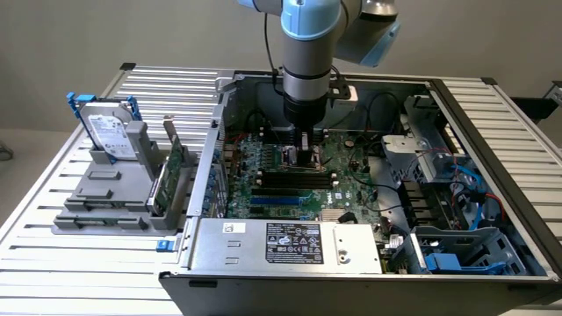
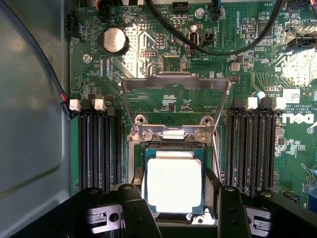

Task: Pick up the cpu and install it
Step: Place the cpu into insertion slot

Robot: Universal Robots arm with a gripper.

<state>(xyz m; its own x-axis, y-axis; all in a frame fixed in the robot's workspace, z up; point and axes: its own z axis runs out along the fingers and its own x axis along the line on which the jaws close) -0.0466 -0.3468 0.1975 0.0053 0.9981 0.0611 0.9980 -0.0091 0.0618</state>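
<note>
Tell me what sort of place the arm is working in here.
Looks like a computer-assembly bench, probably a lab: an open desktop PC case on a slatted metal table, a hard drive parked in a grey fixture beside it, and the cpu sitting in the motherboard socket.

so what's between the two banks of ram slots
The cpu on its socket, plus the flipped-open metal frame, seen in the wrist view.

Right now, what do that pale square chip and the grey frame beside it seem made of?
The small silvery-beige square chip looks metal-topped: smooth, matte, pale. The open grey hinged frame seems stamped steel, judging by its dull sheen and bent edges.
</note>
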